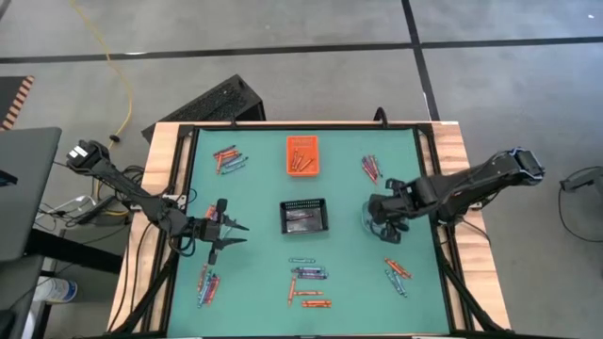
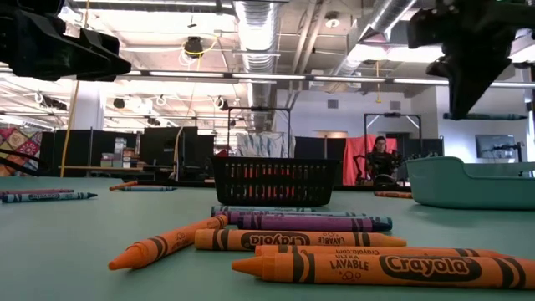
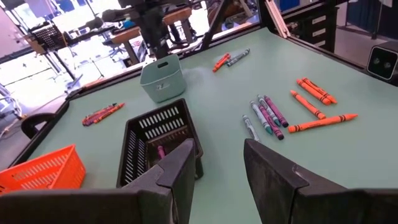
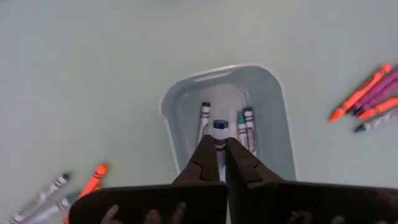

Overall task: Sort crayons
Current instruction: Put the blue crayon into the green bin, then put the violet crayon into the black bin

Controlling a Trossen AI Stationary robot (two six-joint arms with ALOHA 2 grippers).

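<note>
With our right gripper (image 4: 219, 147) clamped on a blue crayon (image 4: 219, 127) directly above the teal bin (image 4: 273, 130), we should release only while centred, left gripper (image 3: 217, 163) waiting apart near the black bin (image 3: 140, 134).

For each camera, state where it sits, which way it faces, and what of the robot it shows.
High: overhead, straight down; both arms, left gripper open.
Low: tabletop height, level across crayons toward the black mesh bin.
Left wrist: past its open fingers toward that bin.
Right wrist: down into the teal bin, right gripper shut on a blue crayon.
Shared: teal bin.
</note>
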